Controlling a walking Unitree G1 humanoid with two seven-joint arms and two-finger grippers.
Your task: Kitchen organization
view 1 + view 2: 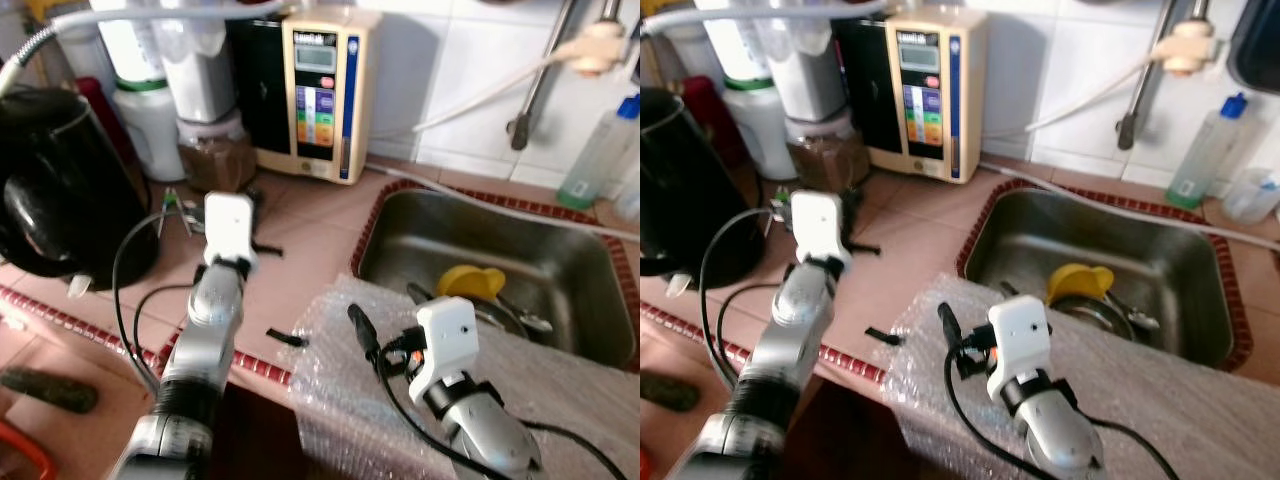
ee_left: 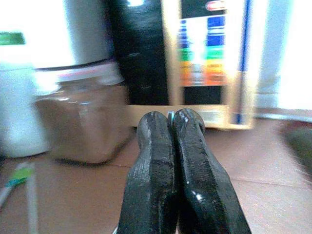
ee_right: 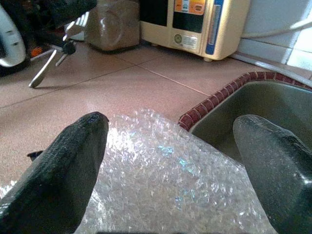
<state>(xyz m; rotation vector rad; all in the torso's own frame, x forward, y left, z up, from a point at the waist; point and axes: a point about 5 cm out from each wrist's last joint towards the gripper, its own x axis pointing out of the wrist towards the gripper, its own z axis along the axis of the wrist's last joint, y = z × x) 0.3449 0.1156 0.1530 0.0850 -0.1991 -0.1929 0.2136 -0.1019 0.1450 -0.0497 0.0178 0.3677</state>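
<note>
My left fingers (image 2: 173, 146) were pressed together mid-frame before the brown jar (image 2: 83, 119); my right fingers (image 3: 73, 161) spread over bubble wrap (image 3: 165, 185), lower center.

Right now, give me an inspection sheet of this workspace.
Surface: tiled counter beside a steel sink.
Job's things: bubble wrap draped over the sink's near corner.
Clutter: jar, ionizer, black kettle, yellow item in the sink, bottle.
Grippers: left gripper shut above the counter; right gripper open over the wrap.
Cables: black cable by the left arm.
Surroundings: white tiled wall.
</note>
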